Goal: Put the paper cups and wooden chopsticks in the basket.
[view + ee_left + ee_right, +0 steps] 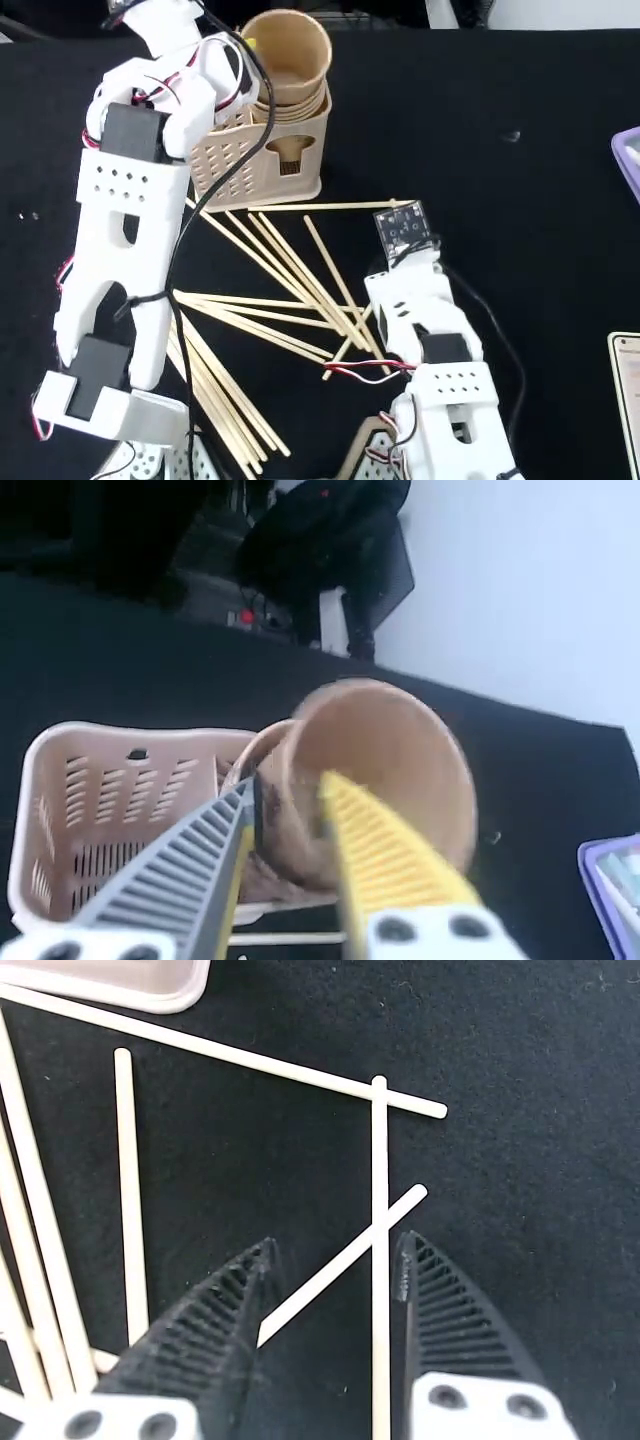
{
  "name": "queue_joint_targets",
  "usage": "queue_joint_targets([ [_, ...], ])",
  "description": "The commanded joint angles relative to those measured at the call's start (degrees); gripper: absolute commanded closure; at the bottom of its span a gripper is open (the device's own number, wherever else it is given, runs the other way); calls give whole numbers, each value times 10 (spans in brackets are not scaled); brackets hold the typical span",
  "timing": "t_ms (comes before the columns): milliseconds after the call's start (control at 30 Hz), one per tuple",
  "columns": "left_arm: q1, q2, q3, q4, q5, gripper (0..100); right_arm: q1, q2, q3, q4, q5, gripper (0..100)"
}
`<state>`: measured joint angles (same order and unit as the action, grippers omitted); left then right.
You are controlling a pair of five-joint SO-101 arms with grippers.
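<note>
Straddling light, stiff, likely roll-prone wooden chopsticks (340, 1263) near mid-length, the right tool (337, 1243) stands apart; the left tool (285, 783), also apart, flanks the rim of a crushable paper cup (390, 750).

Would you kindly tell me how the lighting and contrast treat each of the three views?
High view: even light with faint shadows; the pale chopsticks stand out on the black table. Left wrist view: the white wall is far brighter than the table, and the cup is shaded inside. Right wrist view: no glare, but the black right hand nearly merges with the dark table.
</note>
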<state>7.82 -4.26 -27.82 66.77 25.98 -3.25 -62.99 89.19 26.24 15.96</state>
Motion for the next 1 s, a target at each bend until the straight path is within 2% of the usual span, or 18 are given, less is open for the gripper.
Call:
queue_joint_targets([
  [0,-5,-7,-10,2,4,832,6,-13,1,-14,5,807],
  [233,0,-7,-69,37,1,834,6,-13,1,-14,5,807],
  [433,29,-7,-60,63,-4,834,6,-13,1,-14,5,807],
  [533,26,-18,-87,91,-76,834,6,-15,1,-14,5,805],
  [733,22,-91,-139,298,-286,834,9,-13,-3,-11,1,804],
  [800,-12,-117,-123,345,-331,834,16,-12,-17,11,0,804],
  [967,-138,-179,25,336,-372,834,43,-11,-78,91,-44,803],
])
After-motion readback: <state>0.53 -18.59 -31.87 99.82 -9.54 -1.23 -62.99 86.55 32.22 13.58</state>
